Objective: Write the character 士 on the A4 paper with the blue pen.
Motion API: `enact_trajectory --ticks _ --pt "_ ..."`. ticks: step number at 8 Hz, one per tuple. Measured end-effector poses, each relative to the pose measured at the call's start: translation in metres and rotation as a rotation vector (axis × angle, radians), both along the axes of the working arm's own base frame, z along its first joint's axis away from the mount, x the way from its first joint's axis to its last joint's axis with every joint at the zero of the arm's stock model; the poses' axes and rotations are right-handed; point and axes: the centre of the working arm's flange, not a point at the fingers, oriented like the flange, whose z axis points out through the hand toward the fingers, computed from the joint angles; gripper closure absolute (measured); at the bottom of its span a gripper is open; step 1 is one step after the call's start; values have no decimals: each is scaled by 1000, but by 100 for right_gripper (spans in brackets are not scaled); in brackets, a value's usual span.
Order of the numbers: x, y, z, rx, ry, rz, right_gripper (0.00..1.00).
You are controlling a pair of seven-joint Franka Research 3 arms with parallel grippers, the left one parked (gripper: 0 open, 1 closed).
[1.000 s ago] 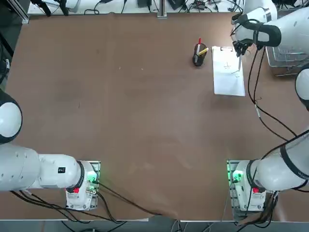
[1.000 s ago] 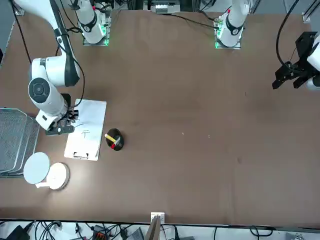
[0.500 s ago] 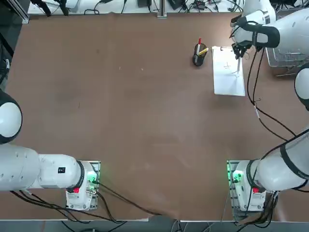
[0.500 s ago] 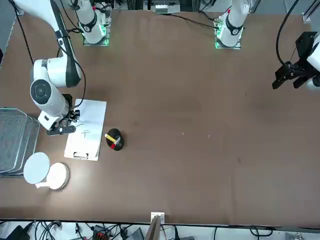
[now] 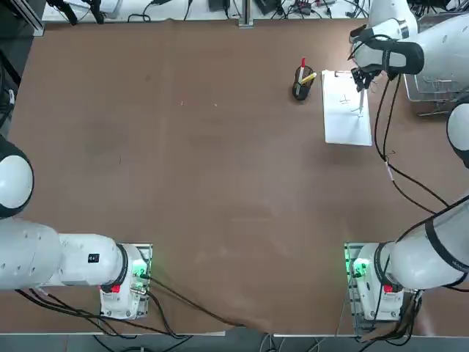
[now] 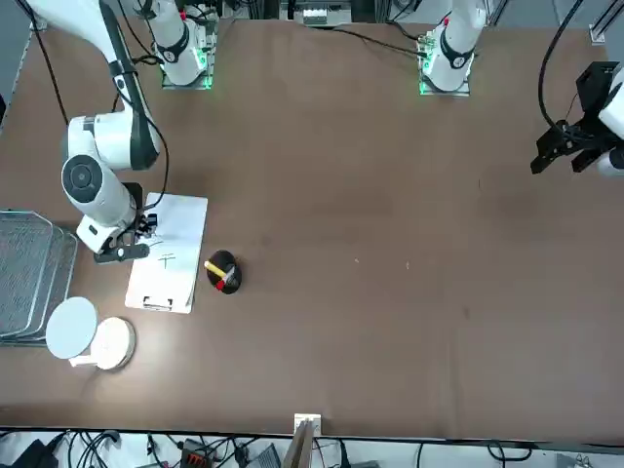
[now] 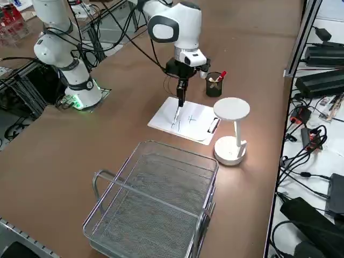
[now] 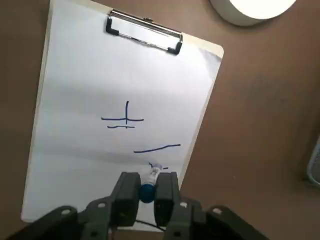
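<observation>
The A4 paper [image 5: 346,117] lies on a clipboard at the table's far right, its metal clip [image 8: 144,32] on the far short edge. It carries a small blue cross with an underline [image 8: 125,119], a longer stroke [image 8: 156,148] and short marks at the pen tip. My right gripper [image 8: 147,189] is shut on the blue pen [image 8: 150,181] and holds it nearly upright over the sheet's right half [image 7: 185,122]. The pen [image 7: 178,110] hangs below the gripper [image 7: 181,88] with its tip at the paper. From above, the gripper [image 5: 359,79] covers the sheet's far right corner.
A black cup [image 5: 301,83] with a red and a yellow pen stands just left of the sheet. A white lamp [image 7: 231,134] stands right beside the clip end. A wire basket [image 7: 156,204] sits at the table's right edge.
My right gripper with the pen has shifted slightly to the left over the sheet. The paper and the cup have stayed where they were.
</observation>
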Motion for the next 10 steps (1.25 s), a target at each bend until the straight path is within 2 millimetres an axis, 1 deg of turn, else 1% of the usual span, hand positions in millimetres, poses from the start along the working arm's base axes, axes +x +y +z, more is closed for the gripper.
enact_trajectory --ticks 4,10 --pt "0 0 -5 2 -4 2 80" --pt "5 -2 -5 11 -44 5 80"
